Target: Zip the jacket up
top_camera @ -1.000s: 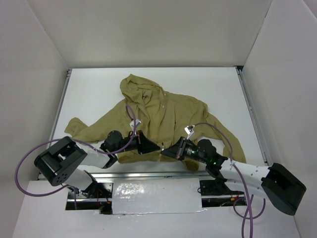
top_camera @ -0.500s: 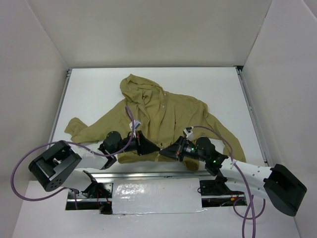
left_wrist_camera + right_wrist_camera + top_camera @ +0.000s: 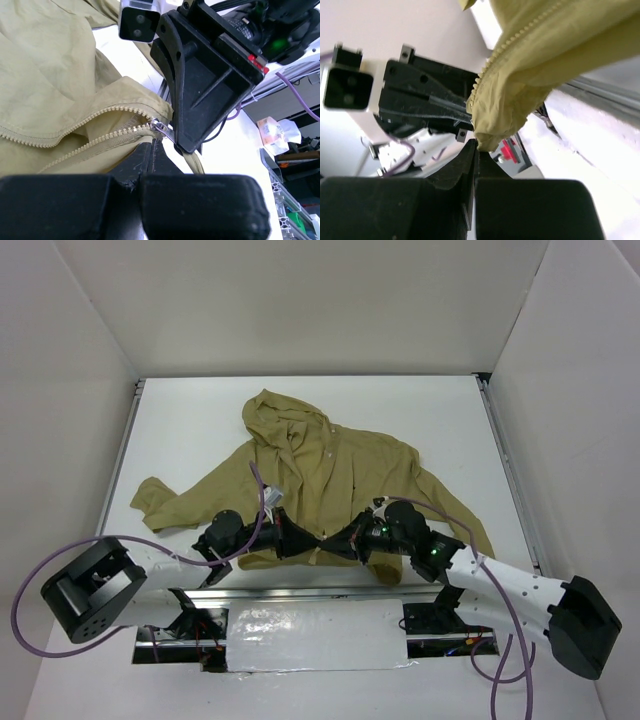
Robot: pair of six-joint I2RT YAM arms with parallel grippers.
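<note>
Converged on jacket [image 3: 335, 468] hem: left gripper [image 3: 318, 540], right gripper [image 3: 336, 543].

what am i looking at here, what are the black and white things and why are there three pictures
The machine is two robot arms, a left arm and a right arm, bolted at the near edge of a white table. The wide picture comes from a fixed camera above and behind them. The two close-ups come from a camera on each wrist.

On the table lies a thin olive-tan hooded jacket. Each arm ends in a two-finger gripper. The left gripper and the right gripper meet tip to tip at the jacket's bottom hem, the left shut on fabric beside the small metal zipper slider, the right on its pull tab, where the rows of teeth part.
</note>
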